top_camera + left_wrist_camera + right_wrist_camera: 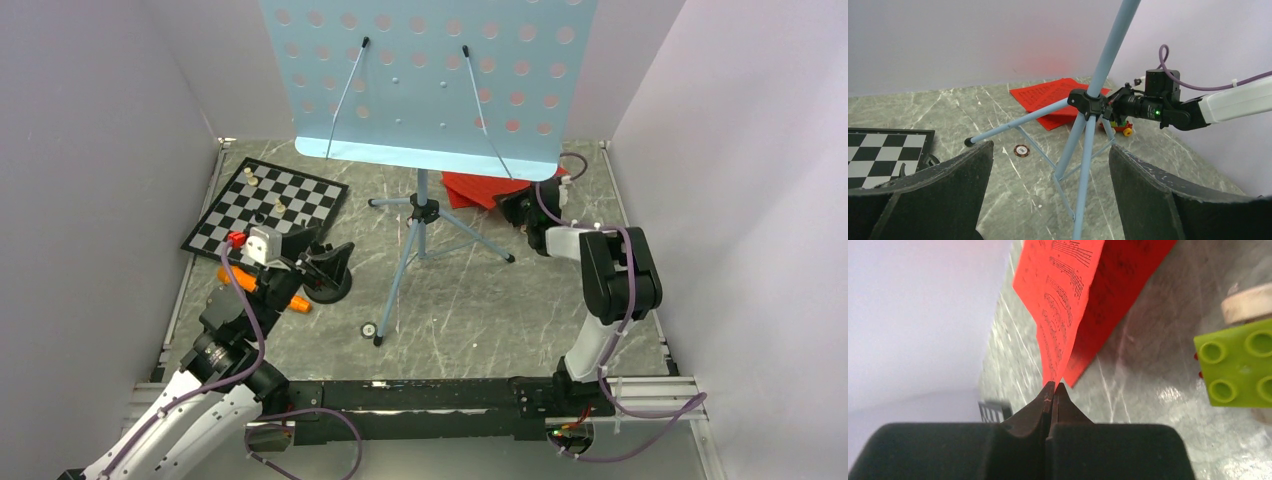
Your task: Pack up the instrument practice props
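Right wrist view: our right claw (1052, 390) is clenched on corner of a sheet (1063, 300), far right on tabletop (1148, 360). Paper is light & floppy, tears easy; we judge edge grip ok. Left claw (1049, 152) released, facing stand (1110, 50).

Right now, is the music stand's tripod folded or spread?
Spread: the music stand stands upright, its three legs splayed out on the table.
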Available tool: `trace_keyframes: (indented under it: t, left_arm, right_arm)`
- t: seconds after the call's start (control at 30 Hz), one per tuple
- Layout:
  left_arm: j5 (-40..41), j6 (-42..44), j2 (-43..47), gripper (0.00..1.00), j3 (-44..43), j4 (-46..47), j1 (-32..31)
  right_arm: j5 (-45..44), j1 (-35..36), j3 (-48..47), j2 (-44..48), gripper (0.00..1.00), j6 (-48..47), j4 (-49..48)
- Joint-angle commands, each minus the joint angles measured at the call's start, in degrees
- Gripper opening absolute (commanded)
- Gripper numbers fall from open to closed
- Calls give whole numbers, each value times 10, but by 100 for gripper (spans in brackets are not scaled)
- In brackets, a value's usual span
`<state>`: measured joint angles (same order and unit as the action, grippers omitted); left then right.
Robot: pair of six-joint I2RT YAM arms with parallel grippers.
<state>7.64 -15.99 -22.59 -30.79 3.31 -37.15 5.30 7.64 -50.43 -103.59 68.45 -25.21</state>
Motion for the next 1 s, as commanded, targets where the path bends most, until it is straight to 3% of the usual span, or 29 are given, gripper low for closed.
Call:
trace_keyframes:
  t: [0.0, 0.1, 0.4, 0.43, 0.6, 0.67, 0.8, 0.97]
  left_arm:
    - [7, -5, 10, 90, 6, 5, 1]
    - [7, -1, 11, 90, 6, 5, 1]
    - [7, 0, 10, 90, 7, 2, 1]
    - [7, -2, 9, 90, 8, 0, 1]
    - [11, -1, 15, 90, 10, -6, 1]
    - [12, 0, 16, 90, 10, -7, 1]
    - [9, -1, 13, 90, 8, -9, 1]
    - [11, -2, 13, 91, 5, -16, 1]
  right_arm:
    - [-103, -3, 6, 22, 0, 48, -76]
    - [-106, -3, -18, 6, 0, 41, -40]
    - [9, -3, -123, -88, 0, 2, 34]
    - [16, -3, -128, -94, 3, -1, 38]
    - [25, -3, -125, -87, 45, -12, 52]
    - [24, -3, -127, -75, 57, -23, 68]
    - [24, -3, -131, -39, 70, -42, 101]
    - [24, -5, -142, 17, 74, -92, 168]
